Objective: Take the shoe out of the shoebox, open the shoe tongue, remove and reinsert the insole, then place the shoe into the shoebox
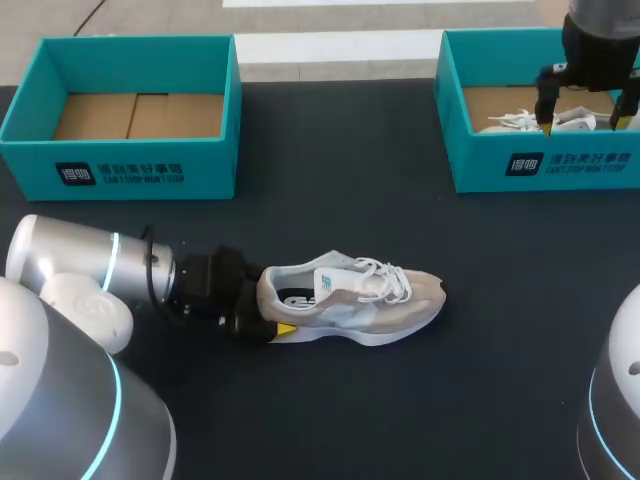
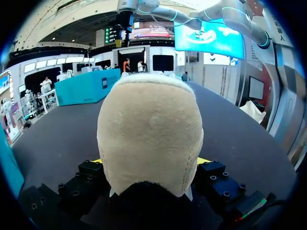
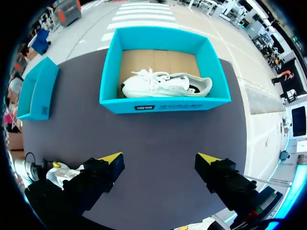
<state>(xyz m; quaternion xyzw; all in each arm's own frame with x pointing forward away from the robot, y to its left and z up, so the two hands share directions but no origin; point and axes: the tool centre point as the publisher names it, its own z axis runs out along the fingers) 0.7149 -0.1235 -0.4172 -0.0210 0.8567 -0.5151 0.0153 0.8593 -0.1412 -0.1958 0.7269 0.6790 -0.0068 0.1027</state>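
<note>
One black tabletop [image 1: 330, 220] sits under everything. Two teal cardboard boxes are at the back. The upper-left shoebox [image 1: 120, 165] shows only its brown bottom, and the upper-right shoebox [image 1: 545, 165] has a white lace-up shoe [image 1: 520, 122] in it. Mid-frame lies the beige-and-white sneaker [image 1: 350, 300], out of any box, long axis running left-right with the heel toward the left gripper [image 1: 268, 308], which looks clamped on that heel. So the left arm's way nearer. The right gripper [image 1: 585, 122] hangs over the upper-right box, fingers spread, holding nothing.
</note>
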